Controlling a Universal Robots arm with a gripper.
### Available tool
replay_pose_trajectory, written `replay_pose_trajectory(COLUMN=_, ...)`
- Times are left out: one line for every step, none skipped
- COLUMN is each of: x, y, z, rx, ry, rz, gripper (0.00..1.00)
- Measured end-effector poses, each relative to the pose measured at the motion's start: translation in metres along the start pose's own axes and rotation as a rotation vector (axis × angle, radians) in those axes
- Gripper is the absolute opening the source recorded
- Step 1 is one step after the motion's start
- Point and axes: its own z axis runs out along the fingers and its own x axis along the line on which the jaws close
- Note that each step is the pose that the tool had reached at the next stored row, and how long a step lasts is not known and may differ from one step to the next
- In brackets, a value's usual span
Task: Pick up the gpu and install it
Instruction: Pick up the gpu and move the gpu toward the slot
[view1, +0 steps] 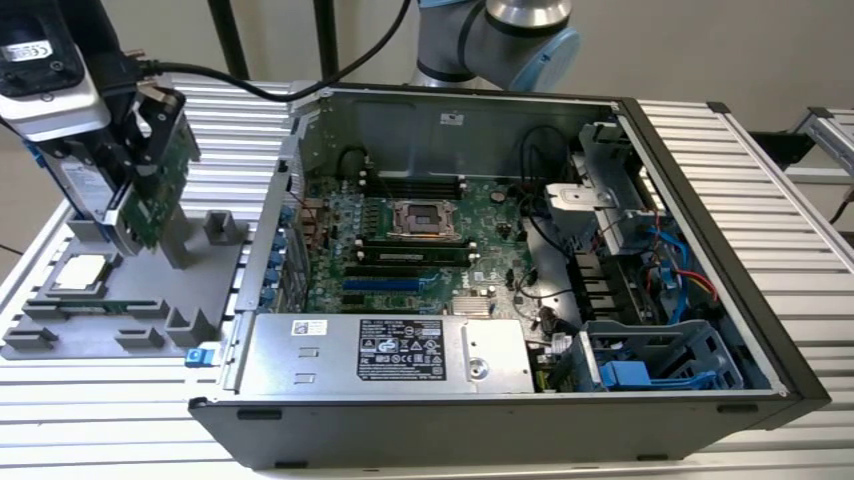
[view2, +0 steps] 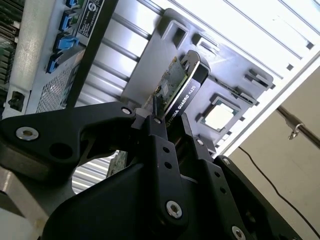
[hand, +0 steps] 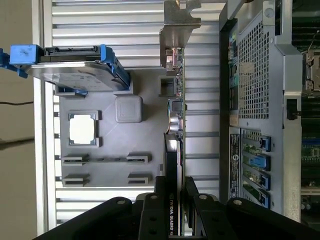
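The gpu (view1: 158, 185) is a green card with a black shroud. It hangs on edge over the grey holder tray (view1: 80, 335) at the exterior view's left, outside the computer case (view1: 534, 420). My gripper (view1: 139, 150) is shut on it from above. In both wrist views the black fingers (view2: 162, 145) clamp the shroud side and the board side of the gpu (view2: 181, 82) (hand: 173, 125). Its silver bracket (hand: 177, 27) points away from the gripper (hand: 174, 184). I cannot tell whether its lower edge touches the tray.
The tray also carries a silver hard drive (hand: 70, 65) with blue clips and a square processor chip (view1: 83, 272). The open case holds the motherboard (view1: 414, 235) with blue slots (view1: 380, 285), a power supply (view1: 387, 350) and drive cages with cables (view1: 641, 270).
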Motion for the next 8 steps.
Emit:
replay_pose_trajectory(x=0.0, y=0.0, z=-0.0003, rx=-0.0003, ry=0.0, rz=0.0, gripper=0.0)
replay_pose_trajectory(x=0.0, y=0.0, z=-0.0007, rx=-0.0006, ry=0.0, rz=0.0, gripper=0.0)
replay_pose_trajectory(x=0.0, y=0.0001, z=-0.001, rx=-0.0008, ry=0.0, rz=0.0, gripper=0.0)
replay_pose_trajectory(x=0.0, y=0.0001, z=-0.0013, rx=-0.001, ry=0.0, rz=0.0, gripper=0.0)
replay_pose_trajectory(x=0.0, y=0.0001, z=-0.0016, rx=-0.0012, ry=0.0, rz=0.0, gripper=0.0)
replay_pose_trajectory(x=0.0, y=0.0001, z=-0.0019, rx=-0.0013, ry=0.0, rz=0.0, gripper=0.0)
replay_pose_trajectory(x=0.0, y=0.0001, z=-0.0022, rx=-0.0014, ry=0.0, rz=0.0, gripper=0.0)
replay_pose_trajectory(x=0.0, y=0.0001, z=-0.0025, rx=-0.0016, ry=0.0, rz=0.0, gripper=0.0)
